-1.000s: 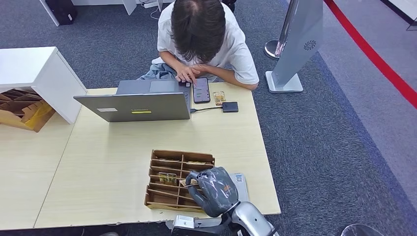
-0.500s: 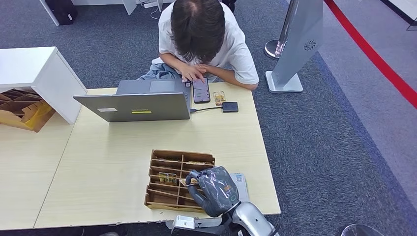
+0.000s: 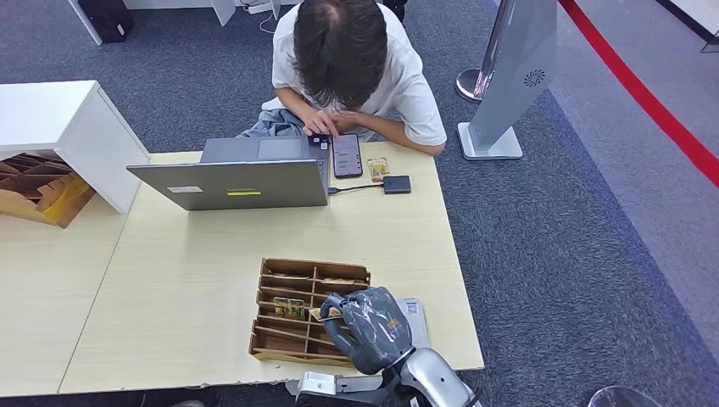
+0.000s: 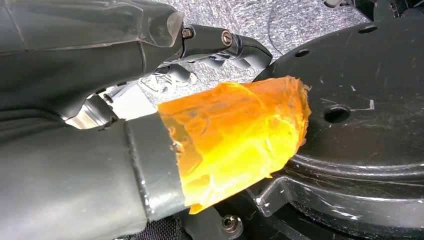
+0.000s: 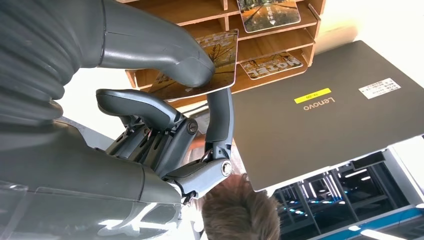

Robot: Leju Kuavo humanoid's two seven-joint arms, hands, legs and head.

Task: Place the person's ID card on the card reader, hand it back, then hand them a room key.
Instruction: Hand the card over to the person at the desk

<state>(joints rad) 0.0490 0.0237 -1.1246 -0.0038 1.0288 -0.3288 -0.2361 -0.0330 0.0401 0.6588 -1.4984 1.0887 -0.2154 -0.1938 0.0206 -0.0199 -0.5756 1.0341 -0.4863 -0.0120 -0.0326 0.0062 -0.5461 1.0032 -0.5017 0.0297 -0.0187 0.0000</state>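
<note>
Versus the frame 0.5 s earlier: the right hand [image 3: 370, 329] and the card it holds have not shifted; the person's hand [image 3: 321, 124] at the phone [image 3: 347, 155] has drawn slightly back toward the body, fingers more curled.

Surface: light wood table [image 3: 203, 254], laptop [image 3: 233, 174] at 12 o'clock of the wooden slotted organizer [image 3: 303, 312], lid back facing the robot. Small black card reader [image 3: 396, 184] at 3 o'clock of the laptop, cabled to it; a small printed card [image 3: 378, 169] lies just beside it, at its 11 o'clock. Grey carpet, red barrier belt, white cabinet at 9 o'clock, grey stand base at 2 o'clock.

Right hand: thumb [image 5: 165, 47] presses a room key card [image 5: 200, 65] against a finger beneath it – a pinch, card lifted just above the organizer's slots (more cards [image 5: 272, 64] lie in neighbouring slots). Other fingers curled loosely below.

Left hand [image 4: 150, 100]: thumb tip wrapped in orange tape, dark fingers extended; nothing seen in them
</note>
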